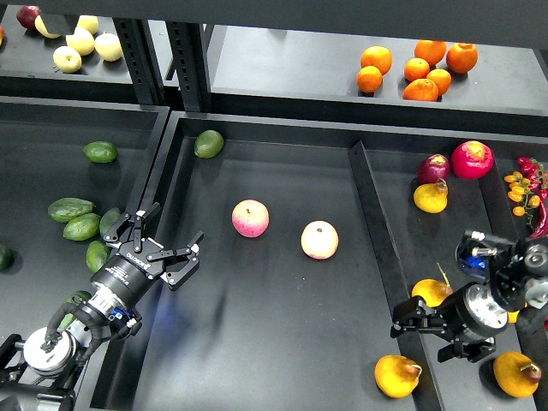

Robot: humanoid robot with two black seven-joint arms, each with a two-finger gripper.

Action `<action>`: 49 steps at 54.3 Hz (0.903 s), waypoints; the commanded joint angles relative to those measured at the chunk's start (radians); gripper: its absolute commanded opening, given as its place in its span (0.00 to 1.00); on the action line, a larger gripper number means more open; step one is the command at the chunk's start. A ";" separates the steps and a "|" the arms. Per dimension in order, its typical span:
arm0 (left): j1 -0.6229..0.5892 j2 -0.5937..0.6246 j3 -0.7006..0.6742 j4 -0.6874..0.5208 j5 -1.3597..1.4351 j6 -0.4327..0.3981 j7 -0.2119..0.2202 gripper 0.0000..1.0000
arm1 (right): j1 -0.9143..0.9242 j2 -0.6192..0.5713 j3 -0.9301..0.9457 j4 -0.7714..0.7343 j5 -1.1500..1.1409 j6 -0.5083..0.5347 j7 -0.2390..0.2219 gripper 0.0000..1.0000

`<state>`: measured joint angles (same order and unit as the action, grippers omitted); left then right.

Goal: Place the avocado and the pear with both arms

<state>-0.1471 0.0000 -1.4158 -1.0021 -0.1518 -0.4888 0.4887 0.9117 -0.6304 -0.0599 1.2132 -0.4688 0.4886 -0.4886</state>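
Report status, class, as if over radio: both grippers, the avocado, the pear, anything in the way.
Left gripper open, empty, beside the avocado. Right gripper open, empty, between two pears. Two apples sit mid-tray.
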 commanded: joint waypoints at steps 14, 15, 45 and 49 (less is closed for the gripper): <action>0.000 0.000 -0.006 -0.003 0.000 0.000 0.000 0.99 | -0.002 0.032 -0.057 -0.026 -0.007 0.000 0.000 0.98; 0.000 0.000 -0.006 -0.003 0.000 0.000 0.000 0.99 | -0.002 0.034 -0.060 -0.026 -0.007 0.000 0.000 0.98; 0.001 0.000 -0.020 -0.007 0.000 0.000 0.000 0.99 | -0.039 0.092 -0.075 -0.086 -0.008 0.000 0.000 0.89; 0.001 0.000 -0.020 -0.007 0.000 0.000 0.000 0.99 | -0.040 0.100 -0.074 -0.098 -0.008 0.000 0.000 0.88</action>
<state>-0.1457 0.0000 -1.4347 -1.0092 -0.1518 -0.4888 0.4887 0.8734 -0.5416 -0.1358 1.1328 -0.4769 0.4886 -0.4887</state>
